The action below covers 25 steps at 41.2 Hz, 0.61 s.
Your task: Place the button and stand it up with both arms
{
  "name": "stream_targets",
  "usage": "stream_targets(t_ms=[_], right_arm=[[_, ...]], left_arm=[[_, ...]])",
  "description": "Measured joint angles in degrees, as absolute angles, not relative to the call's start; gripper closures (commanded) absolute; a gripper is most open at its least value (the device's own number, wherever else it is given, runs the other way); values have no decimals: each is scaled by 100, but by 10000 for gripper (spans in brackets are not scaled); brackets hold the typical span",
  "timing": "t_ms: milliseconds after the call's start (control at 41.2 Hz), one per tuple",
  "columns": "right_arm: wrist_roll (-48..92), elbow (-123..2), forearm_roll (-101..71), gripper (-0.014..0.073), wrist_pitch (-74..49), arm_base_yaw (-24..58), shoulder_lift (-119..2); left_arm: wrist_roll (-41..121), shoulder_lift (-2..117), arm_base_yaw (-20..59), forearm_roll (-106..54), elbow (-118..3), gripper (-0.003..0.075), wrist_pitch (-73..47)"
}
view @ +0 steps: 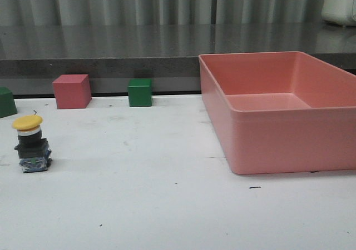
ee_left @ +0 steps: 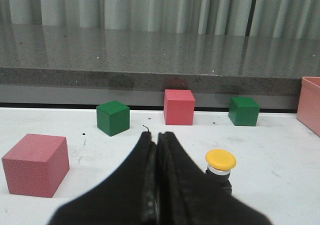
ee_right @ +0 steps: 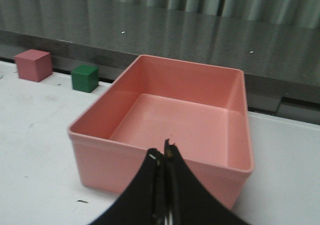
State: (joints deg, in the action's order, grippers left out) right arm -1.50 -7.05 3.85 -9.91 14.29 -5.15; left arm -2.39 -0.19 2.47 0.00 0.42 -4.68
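The button (view: 30, 144) stands upright at the table's left, yellow cap on top, black body and blue-green base on the white surface. It also shows in the left wrist view (ee_left: 220, 164), close beside my left gripper (ee_left: 157, 135), which is shut and empty, not touching it. My right gripper (ee_right: 163, 150) is shut and empty, in front of the pink bin (ee_right: 100, 157). Neither gripper shows in the front view.
A large pink bin (view: 267, 144) stands at the right. A pink cube (view: 72, 91) and green cube (view: 139, 92) sit at the back edge; another green cube (view: 5, 101) at far left. A pink cube (ee_left: 36, 164) lies near my left gripper.
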Motion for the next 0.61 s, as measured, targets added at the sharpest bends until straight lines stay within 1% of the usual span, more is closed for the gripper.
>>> stream_targets(t_ms=[121,194,461,606], right_arm=[[-150,-94,370,662,-591,1014,-35],[-150,98,348,662,-515,854,37],[-150,154,336,662,-488,473,53],[-150,154,336,662,-479,397,53]], left_arm=[[-239,-19,247,0,42,740,-468],[-239,-19,247,0,42,740,-468],[-239,-19,247,0,42,740,-468],[-239,-19,247,0,42,740,-468]])
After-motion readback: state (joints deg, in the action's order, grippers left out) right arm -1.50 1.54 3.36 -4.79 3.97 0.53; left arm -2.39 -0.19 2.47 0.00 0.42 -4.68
